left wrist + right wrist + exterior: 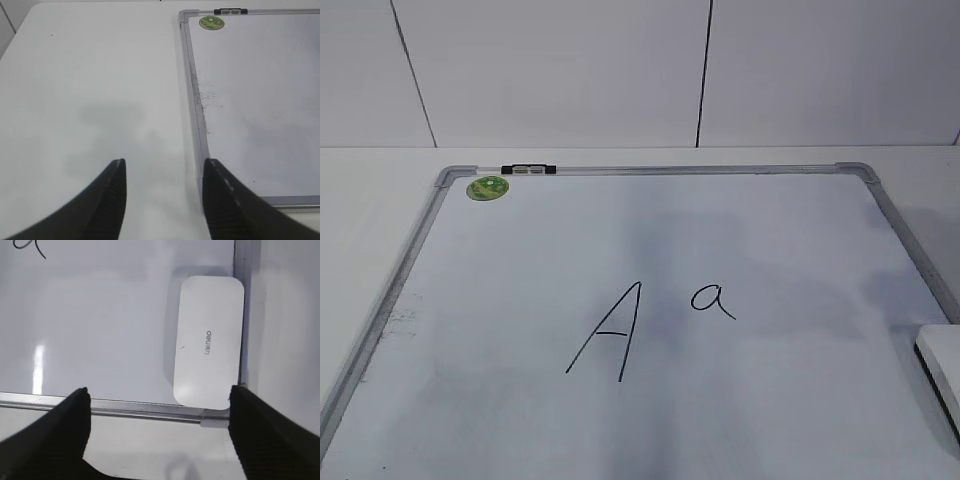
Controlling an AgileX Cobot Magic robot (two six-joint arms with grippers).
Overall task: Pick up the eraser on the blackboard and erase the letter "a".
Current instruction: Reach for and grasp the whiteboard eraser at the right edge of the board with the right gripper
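The blackboard point(520, 300) is a white board with a grey frame, lying flat on the table. A small black letter "a" point(712, 300) sits right of a taller capital "A" point(608, 330). The eraser point(209, 362), a white rounded block with grey print, lies on the board in its near right corner; its edge shows at the right border of the exterior view point(942, 362). My right gripper point(159, 397) is open and empty, hovering over the frame just short of the eraser. My left gripper point(164, 167) is open and empty over the bare table left of the board.
A green sticker point(487, 187) and a black-and-silver clip point(527, 169) sit at the board's far left corner. The board's grey frame point(125, 407) runs below the right gripper. A white wall stands behind the table.
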